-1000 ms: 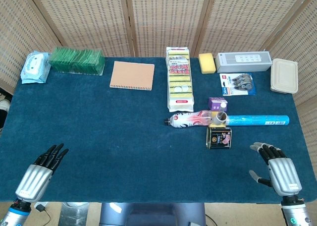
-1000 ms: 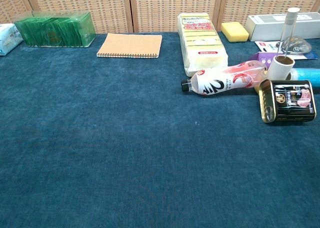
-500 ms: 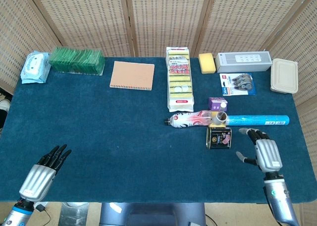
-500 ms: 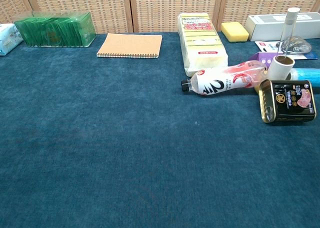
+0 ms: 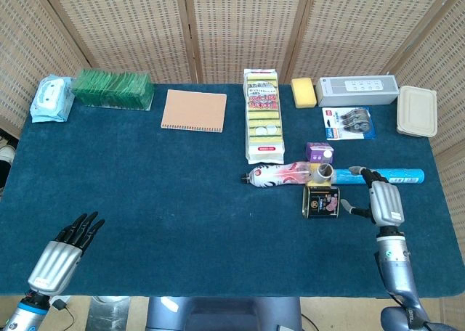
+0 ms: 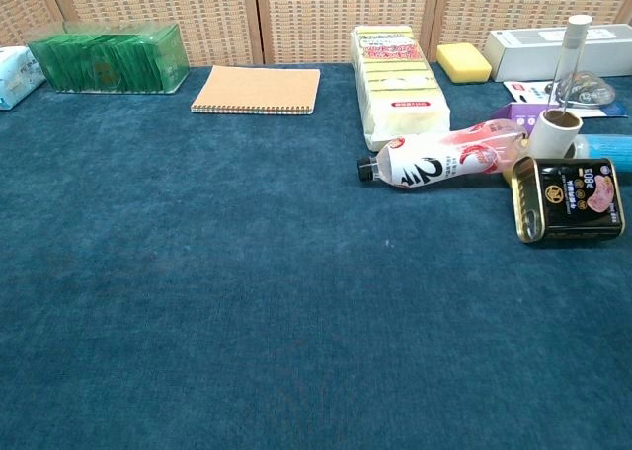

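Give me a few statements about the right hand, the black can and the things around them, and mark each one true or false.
1. The right hand holds the black can. False: it is beside the can, apart from it.
2. The pink bottle lies on its side. True.
3. The left hand rests on the notebook. False: it is at the table's near edge, far from it.
4. The blue tube lies beyond the right hand. True.

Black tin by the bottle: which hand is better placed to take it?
The right hand, probably: it is open just beside the black tin, on its right. The left hand is at the table's near left corner, far from it.
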